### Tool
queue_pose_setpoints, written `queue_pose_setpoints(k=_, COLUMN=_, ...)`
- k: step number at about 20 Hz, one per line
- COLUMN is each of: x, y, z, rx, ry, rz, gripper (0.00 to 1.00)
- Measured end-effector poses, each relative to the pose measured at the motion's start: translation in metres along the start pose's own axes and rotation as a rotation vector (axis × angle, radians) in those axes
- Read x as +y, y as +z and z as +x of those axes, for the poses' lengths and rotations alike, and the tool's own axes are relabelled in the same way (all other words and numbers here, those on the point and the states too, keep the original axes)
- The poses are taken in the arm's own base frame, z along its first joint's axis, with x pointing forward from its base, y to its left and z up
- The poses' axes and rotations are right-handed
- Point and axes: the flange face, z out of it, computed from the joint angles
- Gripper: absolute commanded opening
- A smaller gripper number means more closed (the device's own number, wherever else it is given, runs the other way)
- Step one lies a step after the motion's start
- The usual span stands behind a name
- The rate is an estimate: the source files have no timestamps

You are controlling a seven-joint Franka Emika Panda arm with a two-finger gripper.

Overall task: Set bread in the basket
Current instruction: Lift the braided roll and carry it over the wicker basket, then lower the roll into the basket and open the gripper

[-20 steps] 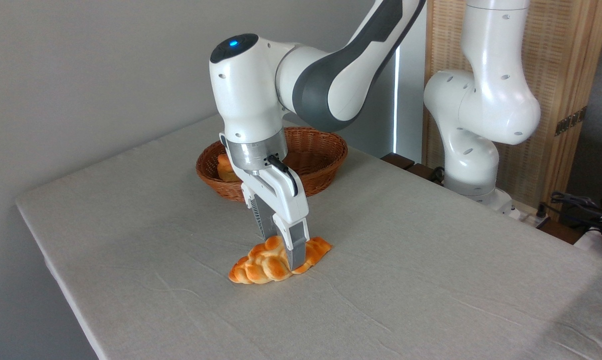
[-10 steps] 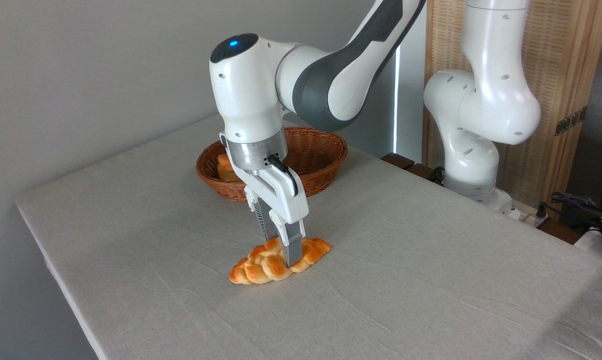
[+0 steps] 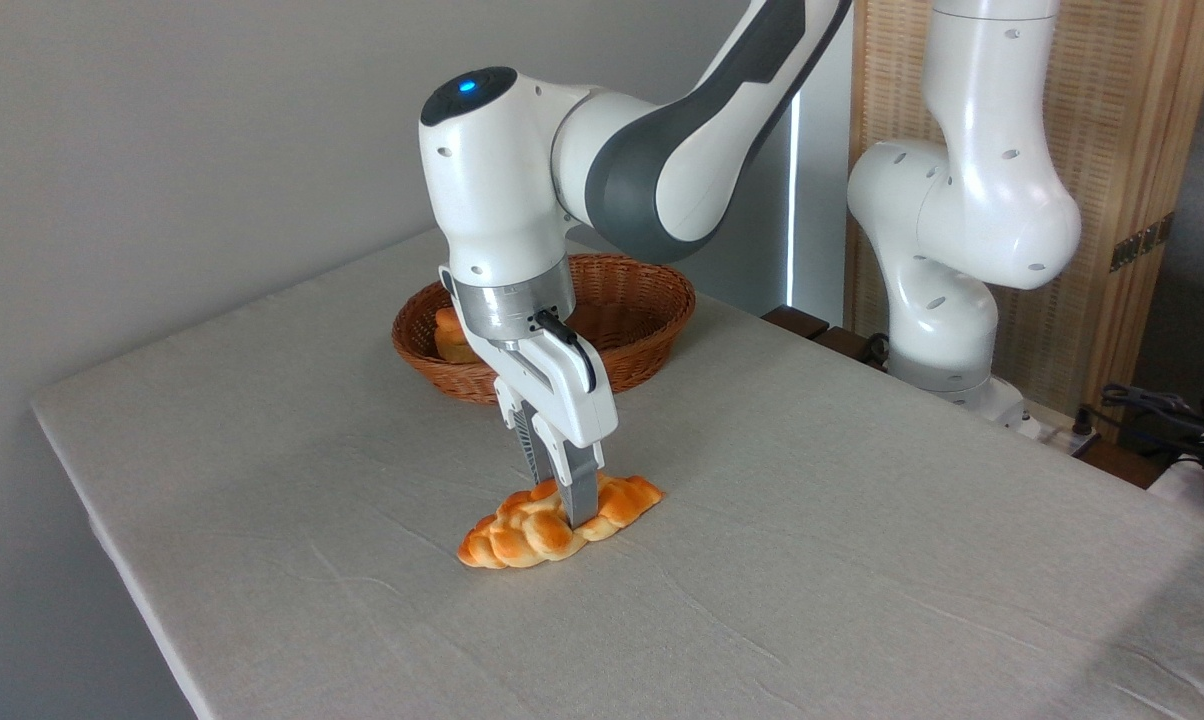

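Fingers narrowed since earlier frame | gripper (image 3: pixel 570 508) clamped on bread (image 3: pixel 559 520), mid-table toward front edge | step: grasp | next: lift, carry to basket (image 3: pixel 652 345) near back edge

One braided loaf of bread (image 3: pixel 532 525) on table. One wicker basket (image 3: pixel 630 352). One small bun (image 3: pixel 452 340) inside it. One robot arm (image 3: pixel 642 160), one gripper (image 3: pixel 574 512). One cloth-covered table (image 3: pixel 862 560).
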Motion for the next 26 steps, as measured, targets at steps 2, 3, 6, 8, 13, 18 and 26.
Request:
queue_pose_setpoints(k=2, x=0.000, y=-0.001, z=0.000, rx=0.001, ry=0.000, rz=0.001, gripper=0.38)
queue_pose_setpoints(k=3, x=0.000, y=-0.003, z=0.000, rx=0.005, ry=0.000, rz=0.005, gripper=0.38)
queue_pose_setpoints(k=6, x=-0.001, y=-0.031, z=0.007, rx=0.046, ry=-0.003, rz=0.026, gripper=0.38)
queue_pose_setpoints(k=8, x=0.005, y=-0.063, z=0.011, rx=0.078, ry=-0.011, rz=0.006, gripper=0.38)
queue_pose_setpoints(k=13, x=0.069, y=-0.146, z=0.017, rx=0.084, ry=0.070, rz=-0.078, gripper=0.42)
queue_pose_setpoints(k=18, x=0.185, y=-0.143, z=0.067, rx=-0.015, ry=0.138, rz=-0.094, gripper=0.48)
queue_pose_setpoints(k=26, x=0.254, y=-0.091, z=0.087, rx=-0.145, ry=0.144, rz=-0.097, gripper=1.00)
